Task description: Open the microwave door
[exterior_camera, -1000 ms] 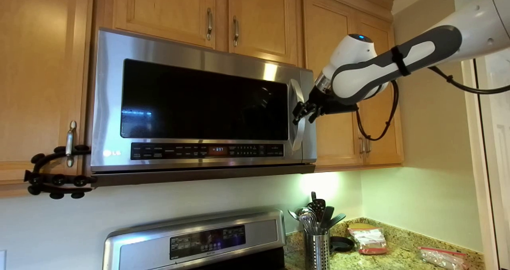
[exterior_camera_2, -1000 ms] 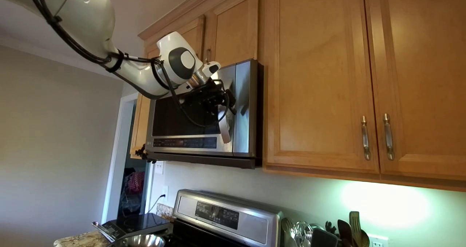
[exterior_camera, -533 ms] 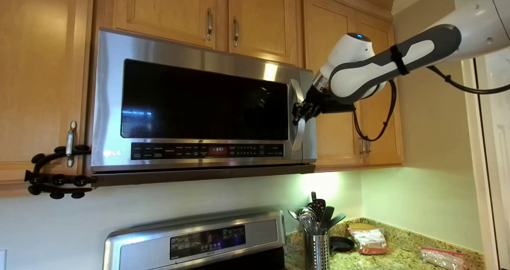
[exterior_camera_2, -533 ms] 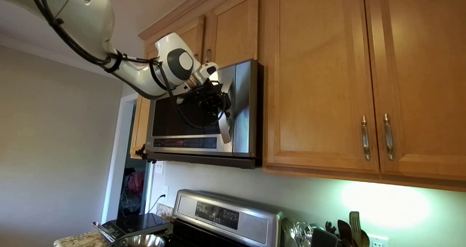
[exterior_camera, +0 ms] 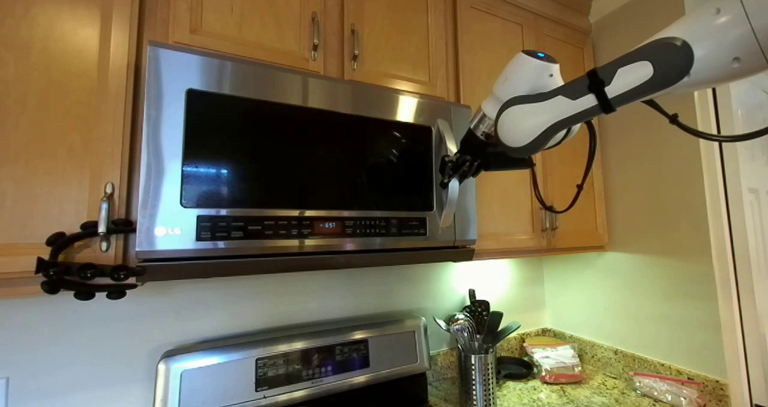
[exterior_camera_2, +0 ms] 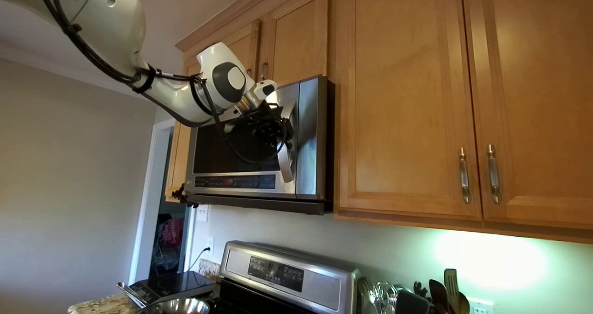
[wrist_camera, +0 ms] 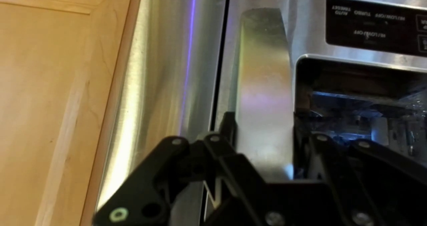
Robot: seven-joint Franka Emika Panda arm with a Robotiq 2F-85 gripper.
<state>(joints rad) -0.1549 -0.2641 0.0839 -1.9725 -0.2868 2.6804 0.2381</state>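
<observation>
The microwave [exterior_camera: 463,215] hangs under wooden cabinets in both exterior views. Its door [exterior_camera: 300,155], a steel frame around dark glass, lies flush with the body. A broad curved steel handle [wrist_camera: 265,69] runs down the door's edge beside the seam. My gripper [wrist_camera: 263,129] is shut on this handle near its middle, one black finger [wrist_camera: 229,126] against each side of the bar. In an exterior view the gripper [exterior_camera: 454,170] comes to the handle from the front, and the bar's lower part shows below it. The fingertips' far ends are hidden behind the handle.
Wooden cabinet doors [exterior_camera_2: 407,96] flank the microwave. A black flexible stand [exterior_camera: 90,269] clings at its far lower corner. Below are the stove's control panel [exterior_camera: 312,365] and a utensil holder [exterior_camera: 478,377]. A loose cable [exterior_camera: 585,173] hangs from the arm.
The fingers have come together from wide apart onto the handle. The wrist has shifted slightly toward the door's window side, then stayed nearly still. The door has not visibly moved.
</observation>
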